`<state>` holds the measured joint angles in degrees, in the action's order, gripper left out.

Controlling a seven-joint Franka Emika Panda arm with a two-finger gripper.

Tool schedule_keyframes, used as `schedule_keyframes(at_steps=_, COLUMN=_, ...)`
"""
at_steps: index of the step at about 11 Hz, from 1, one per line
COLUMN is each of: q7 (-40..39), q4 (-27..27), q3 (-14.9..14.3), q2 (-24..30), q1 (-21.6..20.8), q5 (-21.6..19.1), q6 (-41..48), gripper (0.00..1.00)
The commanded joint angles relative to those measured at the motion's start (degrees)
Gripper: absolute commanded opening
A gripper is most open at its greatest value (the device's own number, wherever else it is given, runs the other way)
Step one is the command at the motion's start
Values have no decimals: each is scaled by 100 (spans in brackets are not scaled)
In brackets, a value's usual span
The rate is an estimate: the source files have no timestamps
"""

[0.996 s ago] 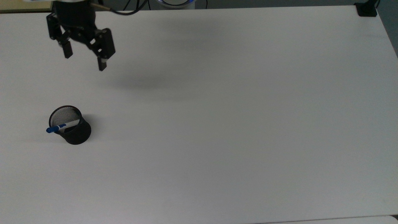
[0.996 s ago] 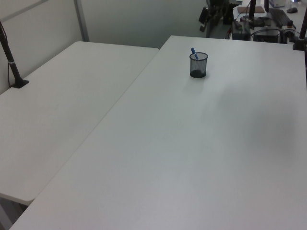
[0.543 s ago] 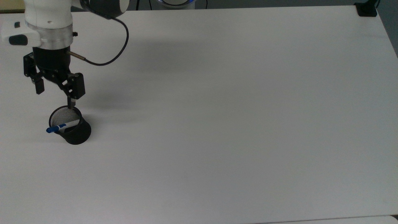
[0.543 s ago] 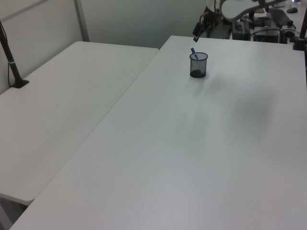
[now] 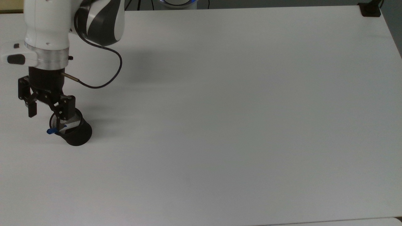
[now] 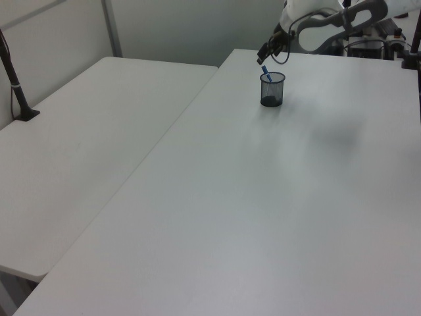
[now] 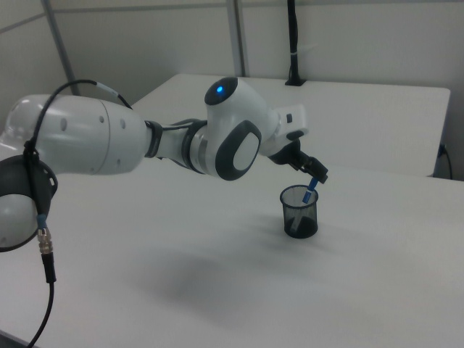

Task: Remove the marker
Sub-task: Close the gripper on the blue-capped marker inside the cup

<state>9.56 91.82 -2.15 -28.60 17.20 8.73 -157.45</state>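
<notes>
Hovering just above the black mesh cup [image 5: 75, 131], pincer [image 5: 46, 113] spread wide apart, one finger over the cup's mouth and the other out past the rim on the top view's left. Nothing held yet. Marker [image 5: 56, 129] standing tilted inside the cup, blue cap poking up over the rim toward the top view's left, white barrel slanting down into the mesh; cap likewise visible above the rim in the left view [image 6: 264, 70] and the right view [image 7: 312, 190]. Cup near one edge of the white tabletop [image 5: 238, 119], well apart from anything else.

Likely step: closing in on the cap for a grasp. To do it well:
- Straddle the exposed cap, one finger on each side, above the rim, not the barrel down inside.
- Keep the finger over the mouth clear of the mesh wall; a light cup probably tips or slides if nudged.
- Lower only far enough for a firm pinch on the cap, then close squarely across it.
- Lift along the marker's own slant at first, so the lower end does not catch the rim and drag the cup up with it.
</notes>
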Motion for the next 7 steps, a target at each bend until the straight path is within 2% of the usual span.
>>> schedule_keyframes(at_steps=1, q7=37, q4=-59, q3=13, q2=-269, q1=-15, q5=172, q6=-225, gripper=79)
schedule_keyframes(at_steps=3, q7=37, q4=-102, q3=13, q2=-392, q1=-6, q5=190, q6=-531, gripper=54)
schedule_keyframes(at_steps=7, q7=19, q4=-138, q3=13, q2=-489, q1=2, q5=199, q6=-594, gripper=21)
